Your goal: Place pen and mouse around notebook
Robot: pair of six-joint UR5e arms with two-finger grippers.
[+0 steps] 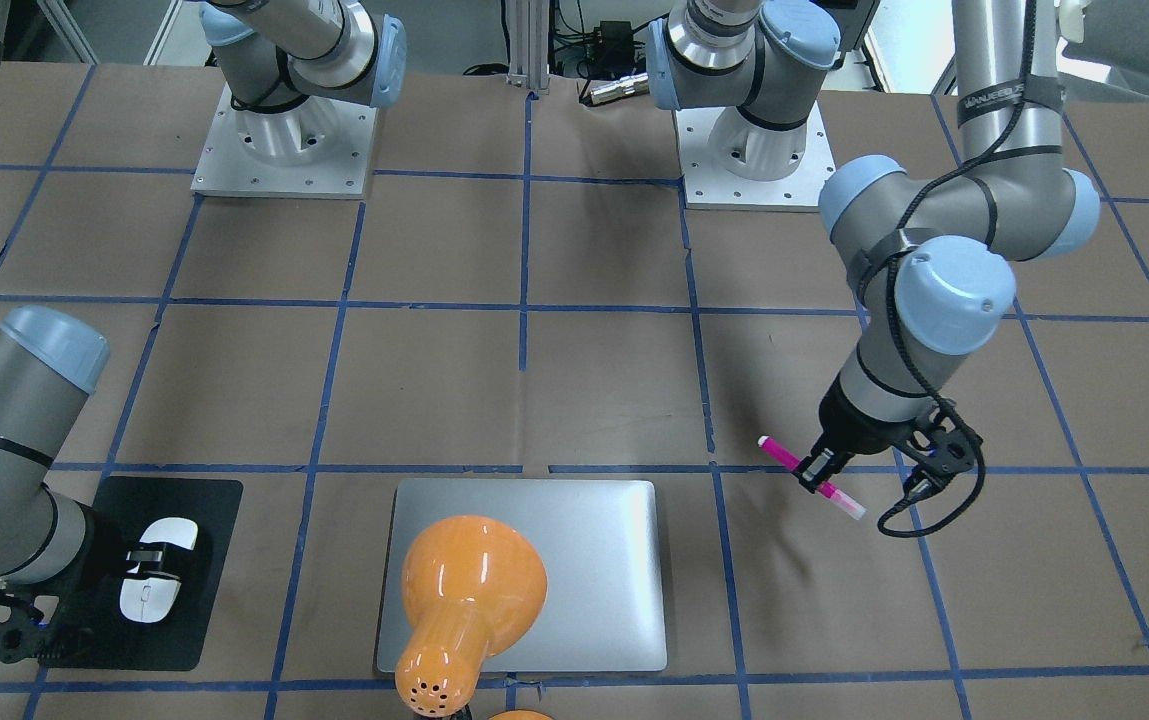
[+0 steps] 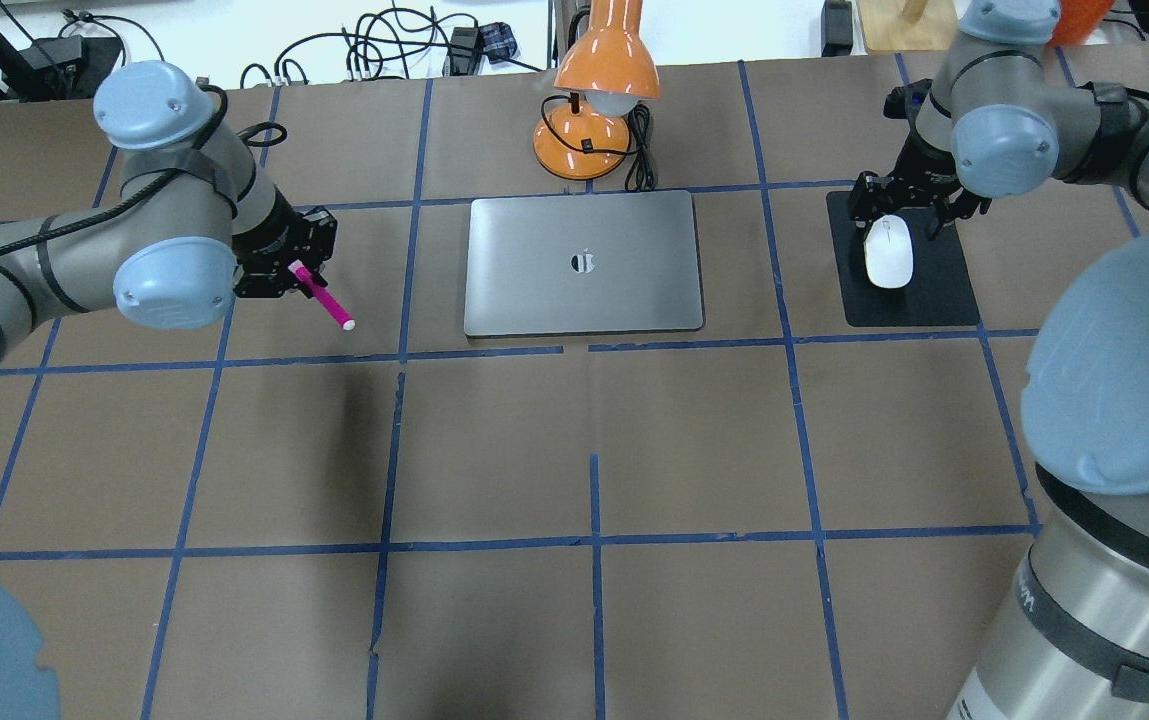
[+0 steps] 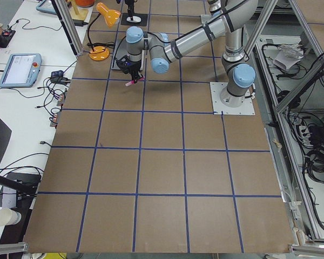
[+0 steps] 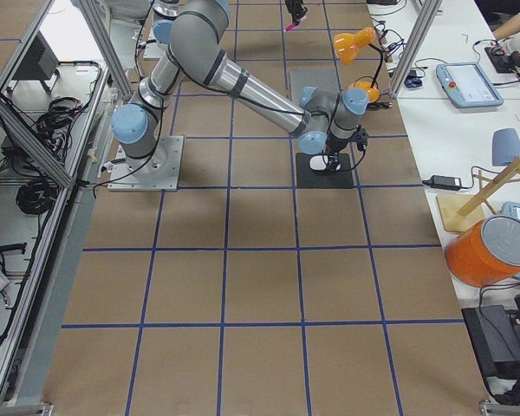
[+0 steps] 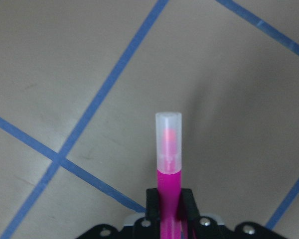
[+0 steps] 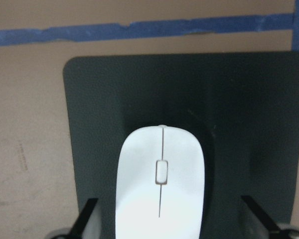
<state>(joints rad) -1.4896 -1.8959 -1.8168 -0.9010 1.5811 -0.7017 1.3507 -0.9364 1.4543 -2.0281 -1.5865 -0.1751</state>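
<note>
Overhead exterior: the left gripper [image 2: 292,274] is clamped on the pen [image 2: 330,306], carried off the notebook's [image 2: 584,300] left side and clear of the table, held about level across the fingers, pale tip out to the side. On the notebook's right side the mouse [image 2: 887,252] lies on the black mat [image 2: 919,300], and the right gripper [image 2: 902,206] hangs over it, jaws spread wide. The wrist view shows a finger out on each flank with dark mat between finger and shell.

So the mouse looks placed, and the pen is the live risk. It's a round barrel! Let go from this height and I'd expect it to bounce and roll, maybe up against the notebook's left edge, maybe well away from it. Bring it down at a slant and the tip meets the table first. That could lever the pen round in the grip or flick it out on release.

Over on the right, the danger is the exit. The shell is slick, and a finger catching it on a skewed lift could slide it across the mat. The orange lamp [image 2: 594,110] stands just beyond the notebook's far edge, so a wide swing there risks a knock.
</note>
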